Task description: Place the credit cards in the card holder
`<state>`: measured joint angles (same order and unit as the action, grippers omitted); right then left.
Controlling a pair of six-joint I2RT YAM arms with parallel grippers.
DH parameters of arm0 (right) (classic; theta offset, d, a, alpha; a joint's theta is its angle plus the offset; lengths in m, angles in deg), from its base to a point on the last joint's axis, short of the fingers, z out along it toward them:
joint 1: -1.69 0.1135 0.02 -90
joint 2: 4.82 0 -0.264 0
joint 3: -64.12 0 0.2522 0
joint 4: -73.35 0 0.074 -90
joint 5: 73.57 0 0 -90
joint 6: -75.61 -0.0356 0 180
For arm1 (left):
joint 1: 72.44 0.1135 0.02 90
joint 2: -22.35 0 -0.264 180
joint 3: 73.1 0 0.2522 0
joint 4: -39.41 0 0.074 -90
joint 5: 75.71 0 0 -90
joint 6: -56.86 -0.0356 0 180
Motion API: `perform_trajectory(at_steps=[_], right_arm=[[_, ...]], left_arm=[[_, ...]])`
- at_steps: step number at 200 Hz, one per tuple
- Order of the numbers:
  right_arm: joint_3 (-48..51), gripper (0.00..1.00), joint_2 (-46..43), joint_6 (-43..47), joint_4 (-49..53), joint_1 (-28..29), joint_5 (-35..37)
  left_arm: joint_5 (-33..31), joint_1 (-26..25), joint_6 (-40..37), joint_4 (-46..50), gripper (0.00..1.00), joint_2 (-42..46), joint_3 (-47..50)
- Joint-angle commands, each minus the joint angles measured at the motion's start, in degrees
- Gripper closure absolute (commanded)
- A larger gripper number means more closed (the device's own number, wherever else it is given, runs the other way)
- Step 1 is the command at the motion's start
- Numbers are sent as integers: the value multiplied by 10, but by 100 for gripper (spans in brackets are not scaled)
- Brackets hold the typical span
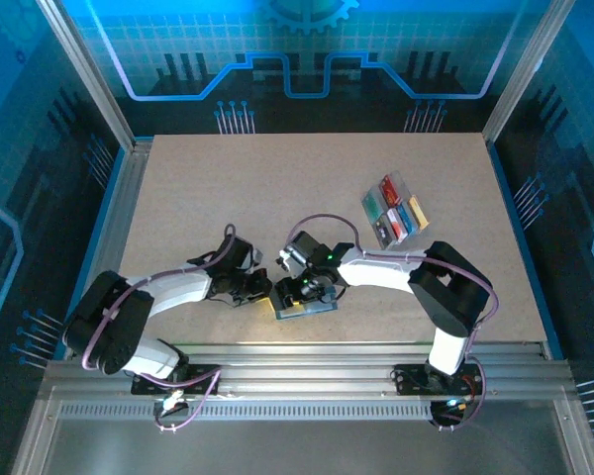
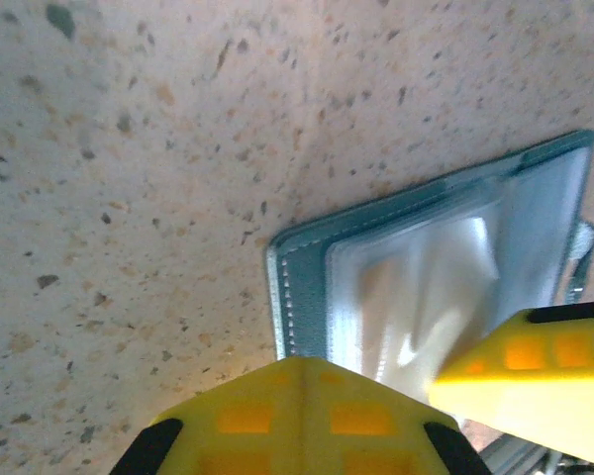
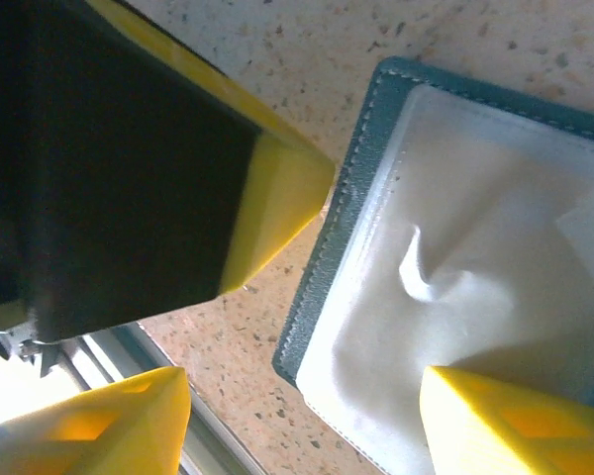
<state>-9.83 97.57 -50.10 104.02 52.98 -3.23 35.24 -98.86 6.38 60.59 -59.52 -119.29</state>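
Observation:
The card holder (image 1: 303, 308) lies open near the table's front edge, slate-blue rim (image 2: 302, 287) around crumpled clear sleeves (image 3: 475, 247). My left gripper (image 2: 302, 364) is shut, its yellow tip at the holder's left edge (image 1: 267, 289). My right gripper (image 3: 307, 421) stands open astride the holder's near corner. One of its fingers (image 3: 515, 426) rests on the clear sleeve, and the other hangs over the table beside the holder. The credit cards (image 1: 396, 210), red, teal, blue and yellow, sit at the back right, away from both grippers.
A clear compartment tray (image 1: 376, 206) holds the cards. The aluminium front rail (image 1: 297, 351) runs just below the holder. My left gripper's black and yellow body (image 3: 178, 168) crowds the right wrist view's upper left. Bare table stretches behind the arms.

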Motion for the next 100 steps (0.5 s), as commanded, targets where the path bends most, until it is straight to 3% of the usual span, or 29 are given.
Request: perform_trajectory(at_steps=[1,43,100], right_arm=[[20,36,8,-11,-52,-13,-50],[27,36,-8,-2,-58,-24,-55],[22,37,-7,10,-51,-31,-62]], left_arm=[[31,13,14,18,98,33,1],[40,15,18,40,95,69,-19],[64,-2,17,21,99,14,-59]])
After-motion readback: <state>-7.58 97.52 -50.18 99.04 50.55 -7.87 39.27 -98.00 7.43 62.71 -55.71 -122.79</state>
